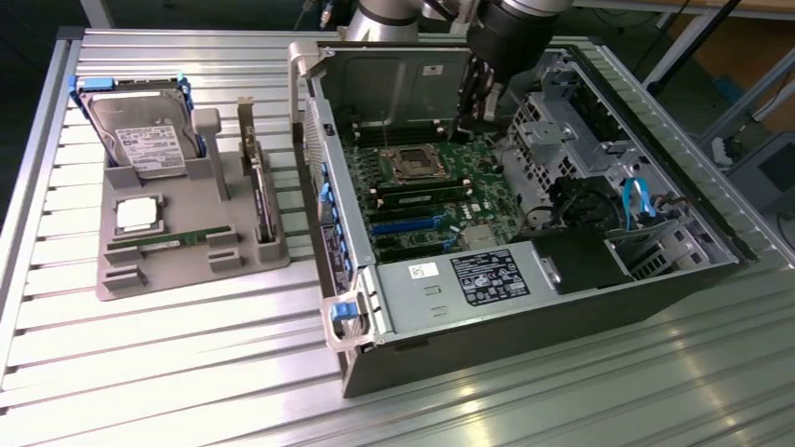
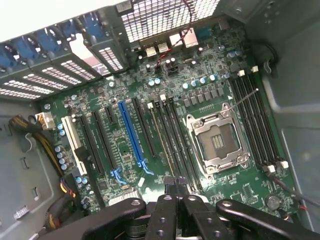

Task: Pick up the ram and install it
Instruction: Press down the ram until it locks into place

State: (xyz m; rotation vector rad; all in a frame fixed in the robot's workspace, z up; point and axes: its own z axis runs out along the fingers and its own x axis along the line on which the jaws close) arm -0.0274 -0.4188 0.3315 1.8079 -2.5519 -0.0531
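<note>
Gripper jaws are pinched shut on nothing, tips hanging high above the board, well clear of the ram, which looks seated in its slot. In the exterior view a second green stick lies on the tray, well apart at 9 o'clock; the ram sits at 7 o'clock from the gripper, long axis running 9 to 3

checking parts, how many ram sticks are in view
2: one ram stick lies in the gray tray, a second ram stick sits slotted beside the cpu socket; others may be hidden.
</note>
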